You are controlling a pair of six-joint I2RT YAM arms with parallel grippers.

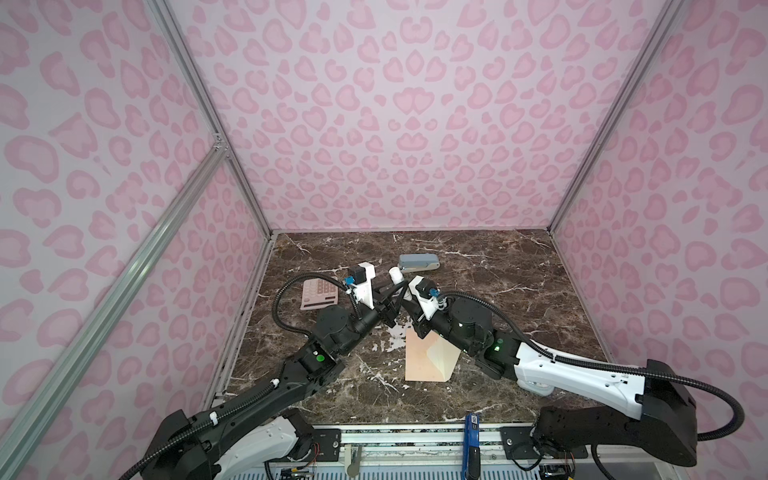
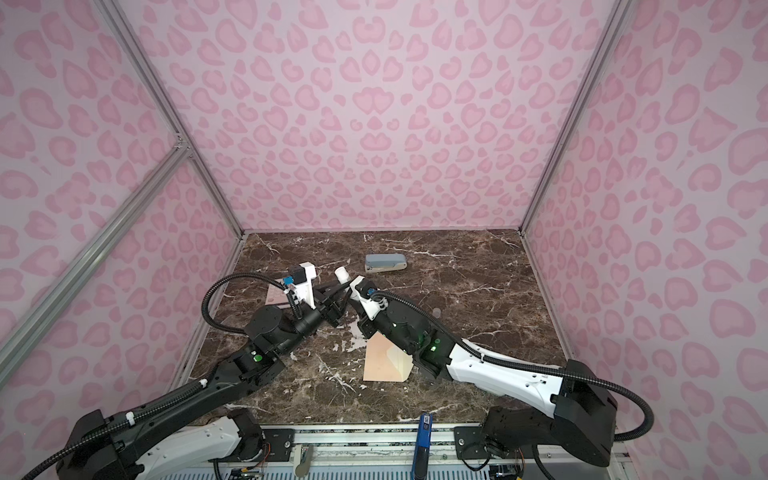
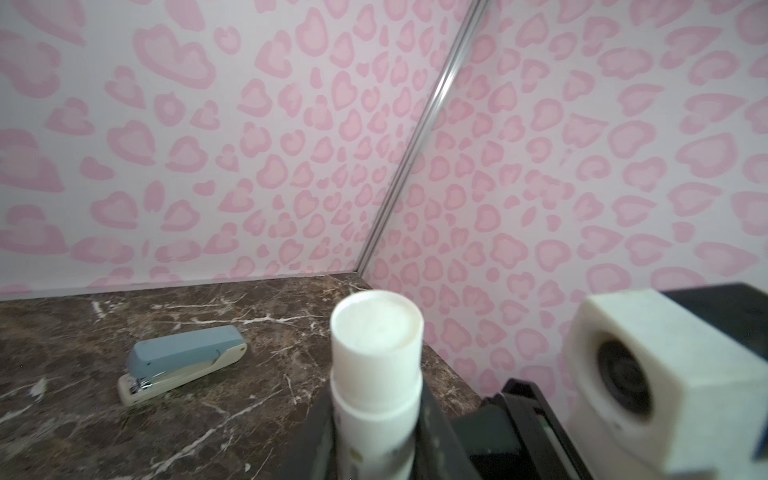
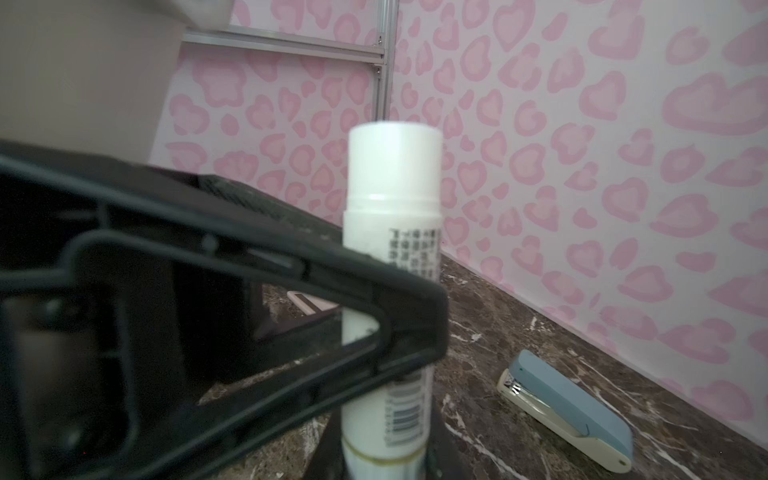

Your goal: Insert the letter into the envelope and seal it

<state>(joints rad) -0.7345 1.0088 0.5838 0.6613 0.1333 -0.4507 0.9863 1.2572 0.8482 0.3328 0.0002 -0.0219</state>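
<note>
Left pincer point(image 3: 377, 428) clamped on glue stick point(image 3: 376, 345) below cap, right pincer point(image 4: 384, 457) closed lower down. I reckon hold is for uncapping. Envelope point(image 1: 419, 357) on worktop point(image 1: 498, 291) under right arm, flap point(image 1: 442, 355) open for glue. Letter not visible.

The black-and-white left arm point(image 1: 266, 395) and right arm point(image 1: 582, 370) are reaching inward over mid-table; the black left gripper point(image 3: 376, 436) and black right gripper point(image 4: 382, 465) are both clamping one white cylindrical glue stick point(image 3: 376, 332).
</note>
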